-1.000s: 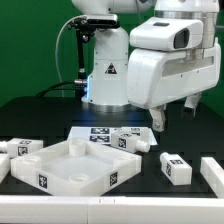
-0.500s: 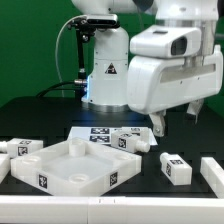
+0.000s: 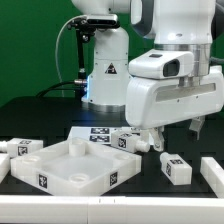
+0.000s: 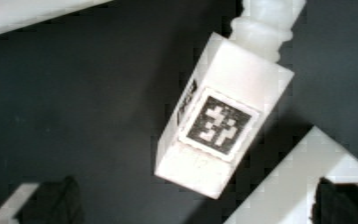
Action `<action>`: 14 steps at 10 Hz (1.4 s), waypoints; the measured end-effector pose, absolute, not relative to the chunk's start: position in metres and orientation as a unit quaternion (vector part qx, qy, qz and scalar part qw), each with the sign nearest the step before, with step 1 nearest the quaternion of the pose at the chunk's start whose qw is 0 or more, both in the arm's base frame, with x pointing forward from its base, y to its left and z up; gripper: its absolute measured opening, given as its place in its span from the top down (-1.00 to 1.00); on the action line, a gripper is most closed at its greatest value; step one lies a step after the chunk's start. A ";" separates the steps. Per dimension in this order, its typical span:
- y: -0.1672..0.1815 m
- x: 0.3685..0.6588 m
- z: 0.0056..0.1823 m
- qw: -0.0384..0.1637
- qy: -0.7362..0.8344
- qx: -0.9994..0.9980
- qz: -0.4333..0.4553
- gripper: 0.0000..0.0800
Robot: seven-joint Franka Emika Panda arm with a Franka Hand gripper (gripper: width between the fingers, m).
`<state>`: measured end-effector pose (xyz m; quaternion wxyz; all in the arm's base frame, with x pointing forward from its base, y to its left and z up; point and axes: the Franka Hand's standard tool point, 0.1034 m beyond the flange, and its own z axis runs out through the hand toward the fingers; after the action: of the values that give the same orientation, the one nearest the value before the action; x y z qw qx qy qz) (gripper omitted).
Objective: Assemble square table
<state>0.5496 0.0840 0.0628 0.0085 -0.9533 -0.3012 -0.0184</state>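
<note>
The white square tabletop [image 3: 68, 166] lies tray-like at the front of the exterior view's left, its tagged rim facing the camera. A short white leg [image 3: 175, 167] with a tag lies to its right on the black table. My gripper [image 3: 177, 136] hangs open and empty just above this leg. In the wrist view the same leg [image 4: 226, 115] lies slanted in the middle, ahead of the dark fingertips [image 4: 48, 200], between which my gripper [image 4: 194, 212] holds nothing. One more leg lies at the left, and another leg [image 3: 130, 141] lies behind the tabletop.
The marker board [image 3: 94, 131] lies flat behind the tabletop. A white piece [image 3: 212, 174] sits at the exterior view's right edge. The robot's base [image 3: 105, 70] stands at the back. A white strip [image 4: 309, 170] crosses the wrist view beside the leg.
My gripper has come down, ending close above the leg at the right. The parts on the table have not moved.
</note>
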 end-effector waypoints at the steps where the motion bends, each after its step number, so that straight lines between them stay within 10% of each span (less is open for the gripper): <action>1: 0.084 0.549 0.062 0.009 -0.301 -0.953 -0.018 -0.62; 9: 0.077 0.532 0.008 0.017 -0.288 -0.956 -0.042 -0.62; 12: 0.078 0.532 0.007 0.018 -0.289 -0.956 -0.041 0.29; 14: 0.078 0.532 0.008 0.018 -0.288 -0.957 -0.041 0.29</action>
<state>0.5316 0.0778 0.0075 0.0176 -0.9566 -0.2880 -0.0412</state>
